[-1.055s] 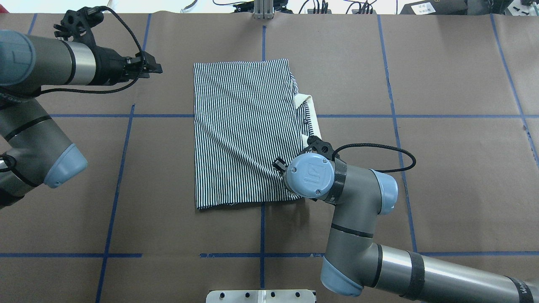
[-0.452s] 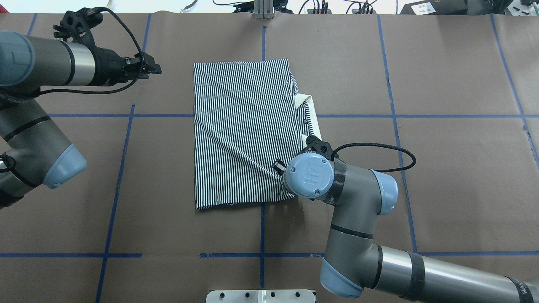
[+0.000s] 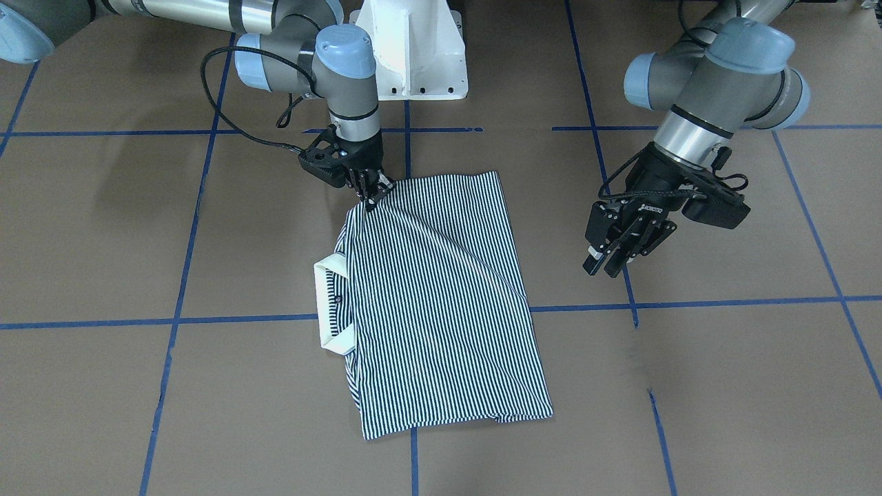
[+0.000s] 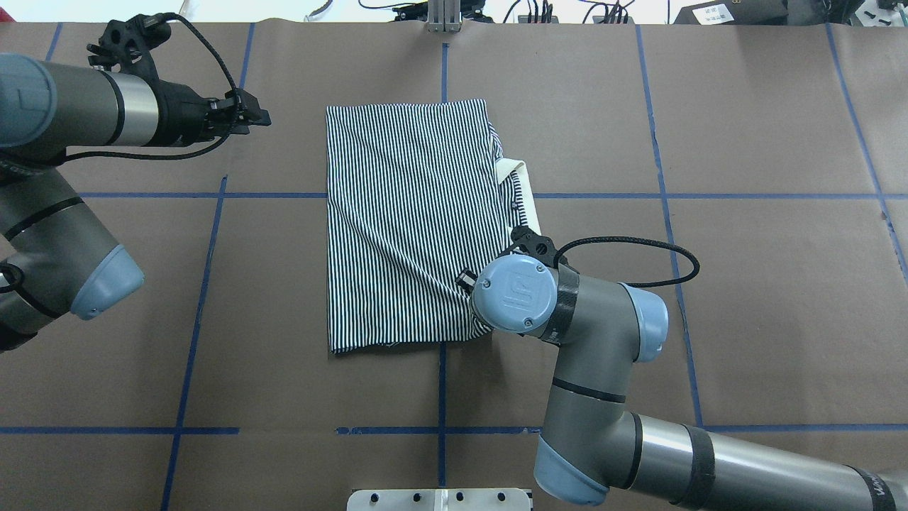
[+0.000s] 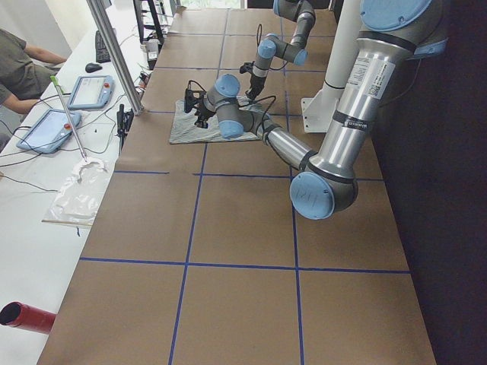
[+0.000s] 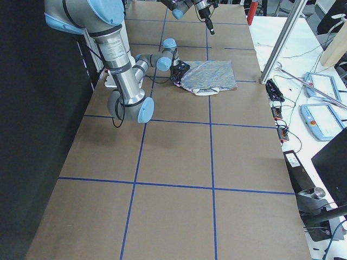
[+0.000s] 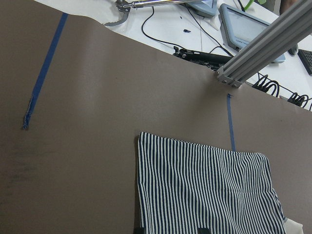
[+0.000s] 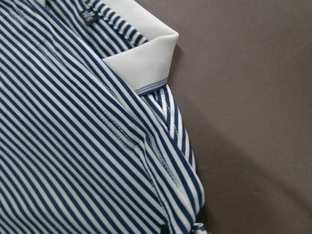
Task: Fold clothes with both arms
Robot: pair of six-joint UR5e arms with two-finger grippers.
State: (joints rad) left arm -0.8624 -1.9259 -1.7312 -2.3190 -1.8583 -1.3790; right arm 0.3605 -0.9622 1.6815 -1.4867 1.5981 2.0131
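Note:
The striped polo shirt (image 3: 441,303) lies folded into a rectangle in the middle of the table (image 4: 745,284), and also shows in the overhead view (image 4: 404,213). Its cream collar (image 3: 324,303) sticks out on the robot's right side. My right gripper (image 3: 370,195) points down and is shut on the shirt's near right corner, lifting it slightly; in the overhead view the right wrist (image 4: 514,292) hides it. The right wrist view shows stripes and collar (image 8: 141,63) close up. My left gripper (image 3: 601,267) hangs open and empty above bare table, left of the shirt (image 4: 259,117).
The white pedestal base (image 3: 413,55) stands at the robot's table edge. Blue tape lines (image 4: 198,298) grid the brown table cover. An aluminium post (image 4: 443,14) stands at the far edge. Beyond it are a desk with tablets (image 5: 84,91) and an operator (image 5: 23,68).
My right gripper has closed on the shirt's near right corner. The left arm has stayed where it was.

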